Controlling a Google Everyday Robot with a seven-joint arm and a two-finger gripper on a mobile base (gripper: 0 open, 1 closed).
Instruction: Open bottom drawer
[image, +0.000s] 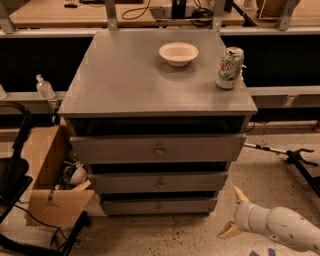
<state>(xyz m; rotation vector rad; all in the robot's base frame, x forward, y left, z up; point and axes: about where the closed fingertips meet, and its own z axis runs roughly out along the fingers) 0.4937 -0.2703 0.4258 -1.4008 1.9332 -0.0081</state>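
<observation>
The bottom drawer (130, 206) sits lowest in the cabinet (150, 80). The tool (233, 213) hangs at its 4 o'clock, fingers spread wide and empty, with bare floor (190, 235) between. A cardboard box (50, 170) crowds the cabinet's 8 o'clock edge.

End effector (233, 213) hangs low, pointing left, fingers spread apart.
</observation>
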